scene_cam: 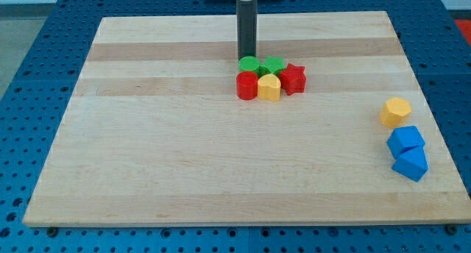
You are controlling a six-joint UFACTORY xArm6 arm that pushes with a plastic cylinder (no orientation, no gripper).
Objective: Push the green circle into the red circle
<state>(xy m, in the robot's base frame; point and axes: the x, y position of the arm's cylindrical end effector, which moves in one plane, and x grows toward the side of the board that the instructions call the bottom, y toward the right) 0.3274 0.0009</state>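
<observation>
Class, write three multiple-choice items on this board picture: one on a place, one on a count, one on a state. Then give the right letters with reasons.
1. Where is my tip?
A. Just above the green circle, toward the view's top
B. Beside the blue blocks
C. At the view's bottom left

2. How many blue blocks lie at the view's right?
A. None
B. Two
C. Four

3. How do the green circle and the red circle stand?
A. At opposite board edges
B. Stacked
C. Touching, side by side

Answers: 1 A, the rod ends right behind the green circle. 2 B, one blue block and another sit below the yellow hexagon. 3 C, no gap shows between them.
</observation>
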